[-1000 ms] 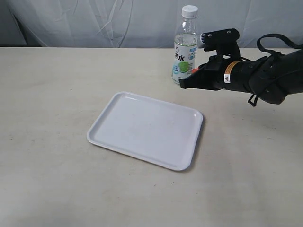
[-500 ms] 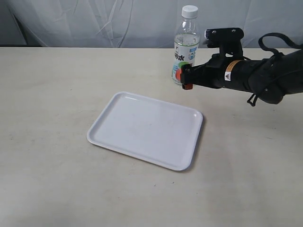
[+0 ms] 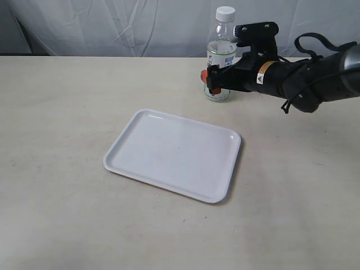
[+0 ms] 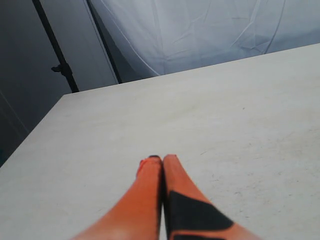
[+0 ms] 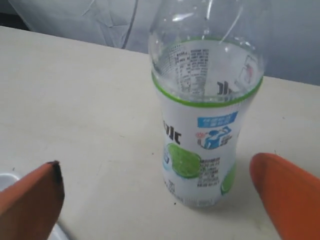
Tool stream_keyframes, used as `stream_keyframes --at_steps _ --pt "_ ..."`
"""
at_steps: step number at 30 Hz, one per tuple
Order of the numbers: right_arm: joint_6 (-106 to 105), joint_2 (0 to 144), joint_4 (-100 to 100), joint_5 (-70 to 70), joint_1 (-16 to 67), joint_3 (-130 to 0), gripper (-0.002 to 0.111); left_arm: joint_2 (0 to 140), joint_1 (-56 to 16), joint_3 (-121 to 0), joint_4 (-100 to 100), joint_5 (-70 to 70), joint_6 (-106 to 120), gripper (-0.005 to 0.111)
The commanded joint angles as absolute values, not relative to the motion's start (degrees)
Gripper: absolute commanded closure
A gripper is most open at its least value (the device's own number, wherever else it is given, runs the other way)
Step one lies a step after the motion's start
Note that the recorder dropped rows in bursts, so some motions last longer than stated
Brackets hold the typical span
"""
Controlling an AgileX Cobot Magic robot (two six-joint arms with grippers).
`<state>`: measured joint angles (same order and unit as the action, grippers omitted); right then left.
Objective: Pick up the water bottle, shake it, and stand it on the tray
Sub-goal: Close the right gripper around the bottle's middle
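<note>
The water bottle stands upright on the table behind the tray, with its white cap on. In the right wrist view the water bottle fills the middle, its green circle facing me. My right gripper is level with the bottle's lower label and open. Its orange fingers stand wide on either side of the bottle's base without touching it. The tray is empty. My left gripper is shut on nothing above bare table and is out of the exterior view.
A white cloth backdrop hangs behind the table's far edge. The beige table spreads around the tray. A dark stand shows beyond the table in the left wrist view.
My right gripper has moved left and towards the bottle, and its open fingers now stand around the bottle's lower part. Bottle and tray have not moved.
</note>
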<state>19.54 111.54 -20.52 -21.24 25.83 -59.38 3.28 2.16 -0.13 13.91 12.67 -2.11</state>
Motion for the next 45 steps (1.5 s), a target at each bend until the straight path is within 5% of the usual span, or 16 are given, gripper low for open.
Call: stream_keyframes --at_steps 1,45 --pt "17.93 114.59 -19.00 -19.35 25.83 -64.37 0.004 3.04 2.20 0.00 14.21 11.91 -2.58 0.107" --pt "16.05 130.54 -12.07 -26.54 23.45 -80.70 0.004 3.04 2.20 0.00 14.21 11.91 -2.58 0.107"
